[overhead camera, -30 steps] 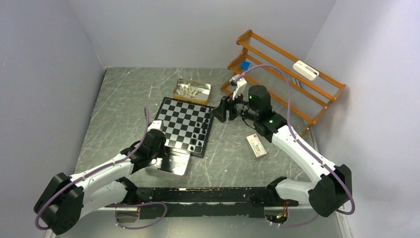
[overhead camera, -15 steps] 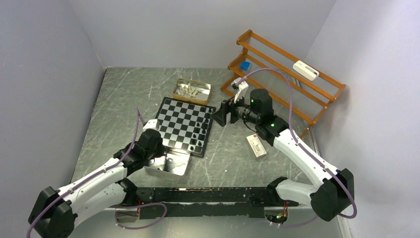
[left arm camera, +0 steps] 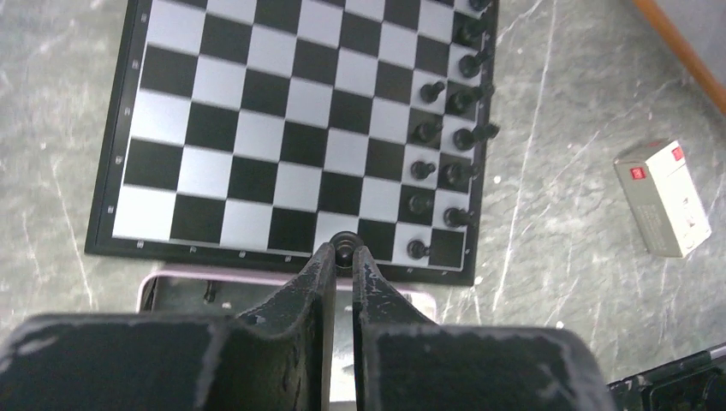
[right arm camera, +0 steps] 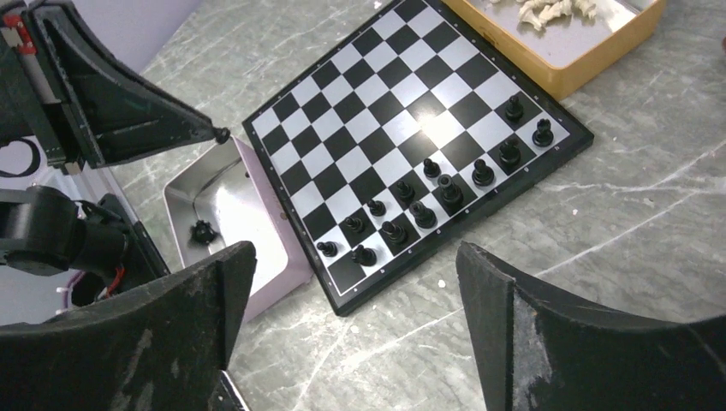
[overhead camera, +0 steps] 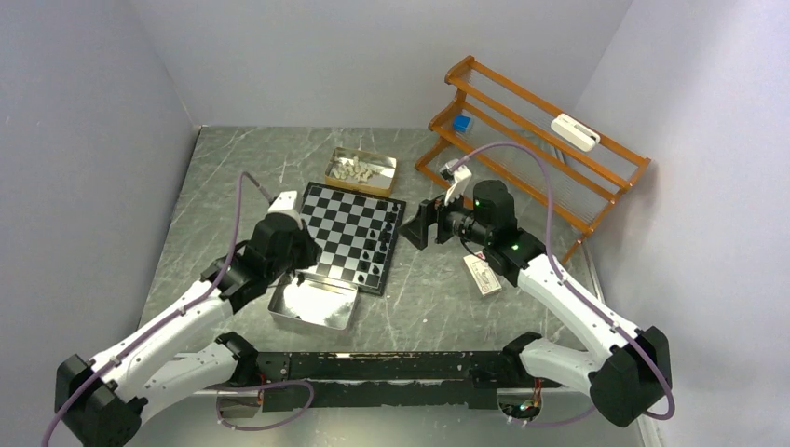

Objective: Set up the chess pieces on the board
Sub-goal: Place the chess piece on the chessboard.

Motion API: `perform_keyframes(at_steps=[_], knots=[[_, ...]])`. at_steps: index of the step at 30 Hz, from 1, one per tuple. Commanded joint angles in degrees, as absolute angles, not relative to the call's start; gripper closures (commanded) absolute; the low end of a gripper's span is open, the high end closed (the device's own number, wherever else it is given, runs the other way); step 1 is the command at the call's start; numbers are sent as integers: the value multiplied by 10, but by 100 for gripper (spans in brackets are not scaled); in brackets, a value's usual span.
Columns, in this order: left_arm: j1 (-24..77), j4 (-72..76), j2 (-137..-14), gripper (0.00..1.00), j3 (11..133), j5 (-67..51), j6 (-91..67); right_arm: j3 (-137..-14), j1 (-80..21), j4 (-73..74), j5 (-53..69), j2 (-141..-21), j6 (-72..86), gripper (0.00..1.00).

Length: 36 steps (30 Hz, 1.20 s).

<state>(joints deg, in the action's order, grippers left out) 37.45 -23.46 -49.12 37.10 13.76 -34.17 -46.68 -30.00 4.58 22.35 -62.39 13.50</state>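
Note:
The board [overhead camera: 337, 223] [left arm camera: 257, 137] [right arm camera: 402, 120] lies mid-table, with several black chess pieces [overhead camera: 380, 244] [left arm camera: 445, 137] [right arm camera: 428, 201] standing in two files along its right side. My left gripper [overhead camera: 301, 271] [left arm camera: 342, 254] is shut on one black piece [left arm camera: 344, 243] [right arm camera: 222, 134], held over the board's near edge by the silver tray [overhead camera: 317, 307] [right arm camera: 224, 190]. Two more black pieces lie in that tray. Cream-white pieces [overhead camera: 359, 169] [right arm camera: 548, 10] sit in a tan tray [right arm camera: 548, 73] beyond the board. My right gripper [overhead camera: 416, 223] [right arm camera: 353, 257] hangs open and empty off the board's right edge.
An orange wooden rack [overhead camera: 531, 140] stands at the back right with a white device [overhead camera: 573, 130] and a blue item [overhead camera: 461, 122] on it. A small white-and-red box [overhead camera: 482, 275] [left arm camera: 663, 197] lies right of the board. Grey walls close in both sides.
My left arm rose from the silver tray and swung toward the board's near edge with a black piece. The right gripper opened wider and stayed about where it was.

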Motion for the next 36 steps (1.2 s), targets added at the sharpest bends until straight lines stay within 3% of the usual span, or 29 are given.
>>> perform_keyframes(at_steps=[1, 21, 36], knots=[[378, -200, -549, 87, 436, 132, -295, -452, -297, 38, 205, -594, 145, 2], [399, 23, -944, 88, 645, 95, -173, -423, -298, 109, 117, -484, 135, 0], [419, 64, -1056, 87, 669, 127, -168, -422, -298, 124, 102, -452, 127, 0]])
